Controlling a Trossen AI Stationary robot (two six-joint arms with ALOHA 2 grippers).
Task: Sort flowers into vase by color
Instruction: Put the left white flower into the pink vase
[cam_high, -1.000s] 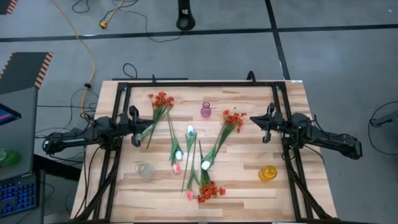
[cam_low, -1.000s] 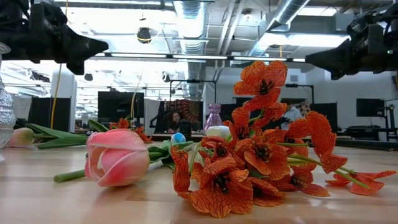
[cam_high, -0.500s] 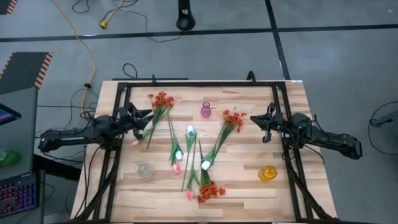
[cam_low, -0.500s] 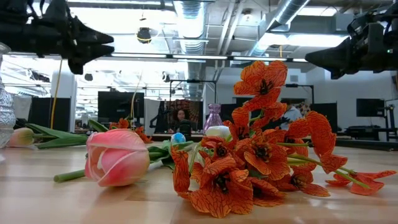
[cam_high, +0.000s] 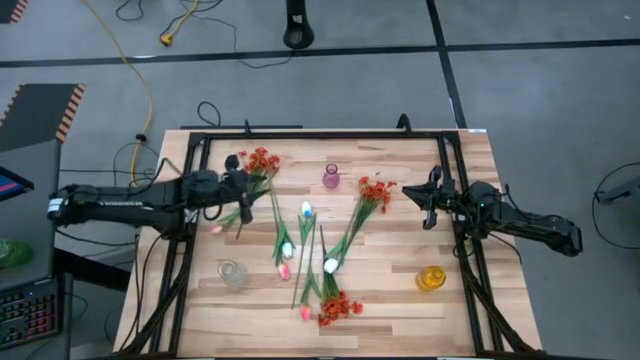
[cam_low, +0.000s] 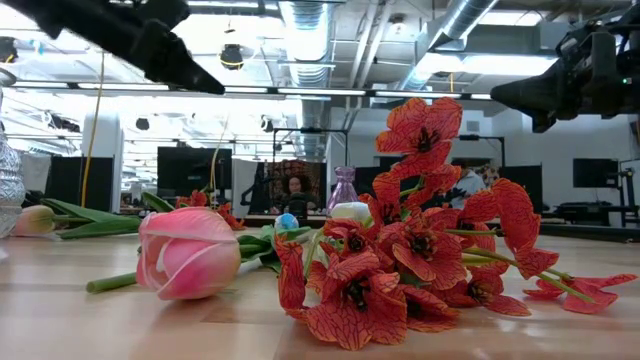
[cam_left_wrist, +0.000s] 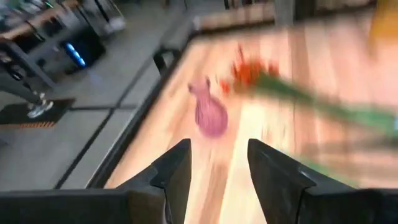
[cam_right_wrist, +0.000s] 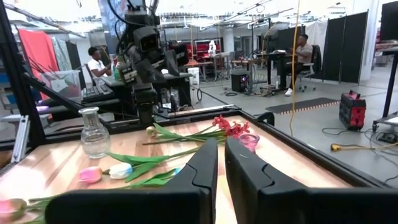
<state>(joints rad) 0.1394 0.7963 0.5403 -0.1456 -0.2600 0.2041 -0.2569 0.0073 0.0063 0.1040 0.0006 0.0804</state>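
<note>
Flowers lie loose on the wooden table: red-orange bunches, white tulips and pink tulips, all flat on their stems. A pink vase, a clear vase and a yellow vase stand upright. My left gripper hovers open just left of the far-left red-orange bunch, with nothing between its fingers. My right gripper waits above the table's right side, its fingers a narrow slit apart and holding nothing.
A black frame runs along the table's far, left and right edges. In the low view a pink tulip and a red-orange bunch lie close to the near edge. People sit in the room beyond the table.
My left gripper has opened and reached toward the table's right and far edges, up to the far-left red-orange bunch, its arm stretching out and tipping. The flowers and vases have stayed in place.
</note>
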